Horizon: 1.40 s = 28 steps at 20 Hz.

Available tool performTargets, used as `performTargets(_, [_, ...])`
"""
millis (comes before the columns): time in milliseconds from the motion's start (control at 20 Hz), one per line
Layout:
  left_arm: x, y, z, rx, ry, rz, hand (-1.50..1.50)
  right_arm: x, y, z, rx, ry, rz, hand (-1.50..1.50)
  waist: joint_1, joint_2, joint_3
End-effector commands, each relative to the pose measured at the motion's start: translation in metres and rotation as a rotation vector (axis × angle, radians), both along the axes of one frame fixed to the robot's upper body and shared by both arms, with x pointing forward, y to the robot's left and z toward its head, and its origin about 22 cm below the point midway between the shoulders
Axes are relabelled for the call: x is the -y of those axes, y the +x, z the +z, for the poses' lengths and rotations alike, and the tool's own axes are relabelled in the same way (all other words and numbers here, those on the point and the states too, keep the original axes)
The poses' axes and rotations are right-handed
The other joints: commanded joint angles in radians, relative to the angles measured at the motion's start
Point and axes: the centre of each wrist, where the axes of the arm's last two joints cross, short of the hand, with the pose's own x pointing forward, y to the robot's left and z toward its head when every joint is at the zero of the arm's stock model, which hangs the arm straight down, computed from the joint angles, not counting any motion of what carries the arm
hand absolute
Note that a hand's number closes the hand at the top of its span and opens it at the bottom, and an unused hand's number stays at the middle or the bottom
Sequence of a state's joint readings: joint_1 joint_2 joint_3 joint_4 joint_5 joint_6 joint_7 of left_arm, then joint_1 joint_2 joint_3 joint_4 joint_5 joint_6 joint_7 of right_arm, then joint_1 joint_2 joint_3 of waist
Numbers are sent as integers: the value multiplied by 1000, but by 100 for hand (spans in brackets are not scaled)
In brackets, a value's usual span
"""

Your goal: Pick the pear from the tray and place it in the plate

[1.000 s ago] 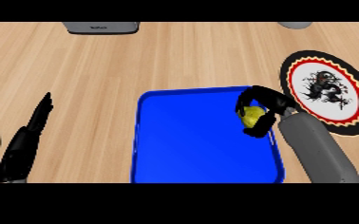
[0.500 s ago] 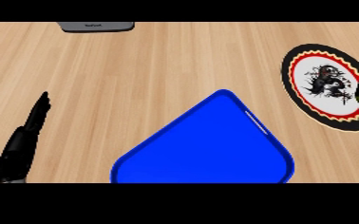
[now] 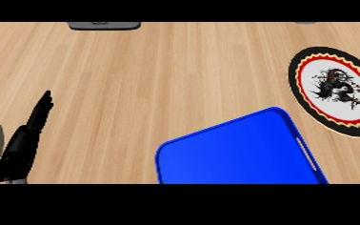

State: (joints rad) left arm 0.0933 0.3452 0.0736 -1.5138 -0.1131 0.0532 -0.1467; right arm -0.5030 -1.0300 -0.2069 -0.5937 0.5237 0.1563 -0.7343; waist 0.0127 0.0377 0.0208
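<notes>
A blue tray (image 3: 239,152) lies on the wooden counter at the lower middle, turned at an angle, with nothing showing inside it. A round plate (image 3: 330,88) with a black rim, red ring and dark picture lies at the right edge. No pear shows anywhere. My left hand (image 3: 28,136) rests at the lower left, fingers straight and pointing up. My right hand and its forearm are out of the view.
A grey object (image 3: 104,25) sits at the counter's far edge, upper left. Another small grey thing (image 3: 306,22) just shows at the far right edge. Bare wooden counter (image 3: 162,76) spreads between the tray, plate and left hand.
One second ago my right hand was curled on the pear over the tray; hand and pear have since left the view. The tray has swung round and shifted right. The left hand has stayed still.
</notes>
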Motion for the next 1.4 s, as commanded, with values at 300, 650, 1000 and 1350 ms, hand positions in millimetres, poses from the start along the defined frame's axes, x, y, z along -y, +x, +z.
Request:
performTargets(300, [8, 3, -3, 1, 2, -19, 0, 36, -30, 30, 279, 179, 281, 150, 19, -13, -7])
performTargets(650, [8, 5, -7, -4, 5, -35, 0, 33, -26, 35, 237, 220, 390, 150, 29, -16, -13])
performTargets(1000, [-1, 9, -2, -23, 19, -39, 0, 12, 4, 31, 175, 295, 428, 150, 38, -22, -18])
performTargets(1350, [21, 17, -1, -14, 17, -44, 0, -32, 47, -6, 44, 244, 462, 150, 38, -24, -18])
